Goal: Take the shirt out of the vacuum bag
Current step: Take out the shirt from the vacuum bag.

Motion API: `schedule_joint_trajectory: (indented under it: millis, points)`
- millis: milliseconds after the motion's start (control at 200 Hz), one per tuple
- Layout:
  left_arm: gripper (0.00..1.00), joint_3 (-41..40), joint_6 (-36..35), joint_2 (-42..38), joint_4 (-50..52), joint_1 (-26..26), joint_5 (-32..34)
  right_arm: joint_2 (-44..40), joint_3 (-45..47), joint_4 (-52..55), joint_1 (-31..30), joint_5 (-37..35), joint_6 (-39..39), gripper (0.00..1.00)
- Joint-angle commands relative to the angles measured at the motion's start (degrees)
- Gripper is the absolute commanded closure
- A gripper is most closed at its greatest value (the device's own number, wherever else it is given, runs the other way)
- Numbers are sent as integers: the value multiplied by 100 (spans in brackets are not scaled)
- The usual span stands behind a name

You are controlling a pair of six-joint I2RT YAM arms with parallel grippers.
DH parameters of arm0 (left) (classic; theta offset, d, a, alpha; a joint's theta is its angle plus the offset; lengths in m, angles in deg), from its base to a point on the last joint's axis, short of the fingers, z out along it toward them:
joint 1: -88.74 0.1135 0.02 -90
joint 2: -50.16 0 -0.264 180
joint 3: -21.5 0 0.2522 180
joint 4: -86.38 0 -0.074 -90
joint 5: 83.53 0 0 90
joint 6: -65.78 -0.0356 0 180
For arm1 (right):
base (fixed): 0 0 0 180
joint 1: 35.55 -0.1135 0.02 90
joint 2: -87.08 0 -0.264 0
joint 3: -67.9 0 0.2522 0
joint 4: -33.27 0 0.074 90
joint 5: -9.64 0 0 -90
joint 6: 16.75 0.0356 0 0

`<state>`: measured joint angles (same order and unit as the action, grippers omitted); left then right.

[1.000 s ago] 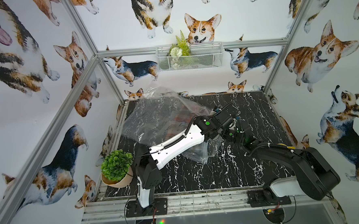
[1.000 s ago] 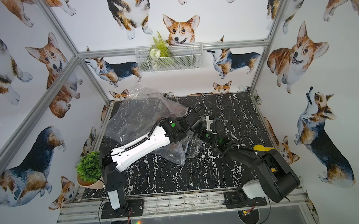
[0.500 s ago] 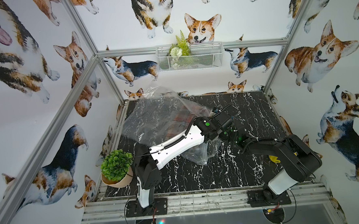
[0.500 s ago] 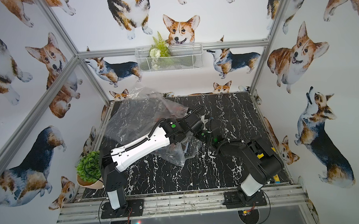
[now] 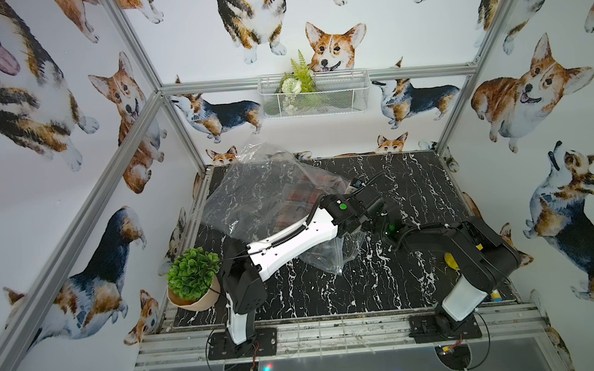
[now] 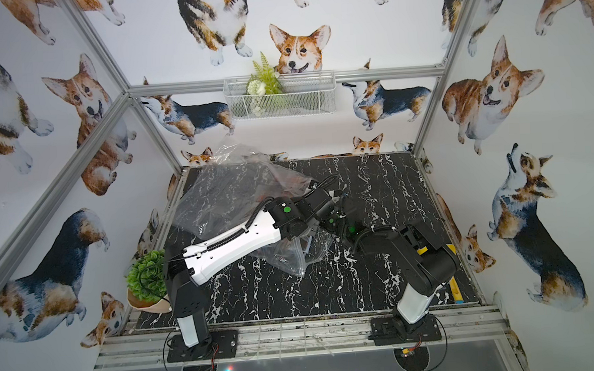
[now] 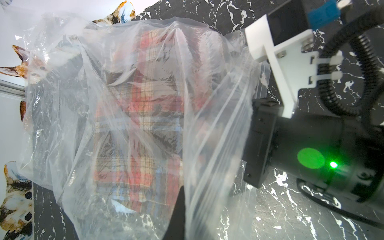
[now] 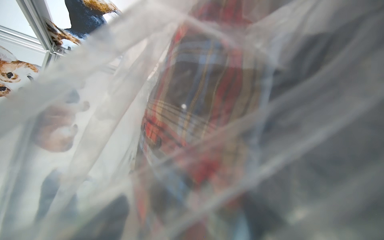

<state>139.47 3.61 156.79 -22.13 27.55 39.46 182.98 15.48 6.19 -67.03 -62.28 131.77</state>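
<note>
A green potted plant (image 5: 192, 274) stands at the near left corner of the black marble worktop (image 5: 363, 287). A white wire basket (image 5: 313, 98) holding fern sprigs hangs on the corgi-print back wall (image 5: 333, 45). A yellow object (image 5: 451, 260) lies near the worktop's right edge.

Both top views: high, front, looking down, whole table (image 5: 411, 187). Wrist views: close, sharing vacuum bag (image 7: 68, 124).

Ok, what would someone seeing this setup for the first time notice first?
The crumpled clear vacuum bag heaped on the far left of the black marble table, with a red plaid shirt showing through it. The left arm and right arm meet at its right edge, and corgi wallpaper covers the walls.
</note>
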Motion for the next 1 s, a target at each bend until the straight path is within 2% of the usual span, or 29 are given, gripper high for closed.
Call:
schedule_joint_trajectory:
  millis: [0,330,505,881,996]
  points:
    - [100,-40,106,-63,45,-2,102,101,-82,-301,1,13,139,10]
    - [100,-122,108,-95,-4,-3,102,251,-185,-407,-68,-14,221,12]
    - [100,-138,121,-46,-22,-4,71,103,-412,-21,-189,-97,30,12]
    - [100,-171,153,-45,-42,-3,29,801,-545,-409,-221,19,294,15]
    - [100,-197,152,-31,-74,-4,23,1004,-654,-554,-244,132,395,21]
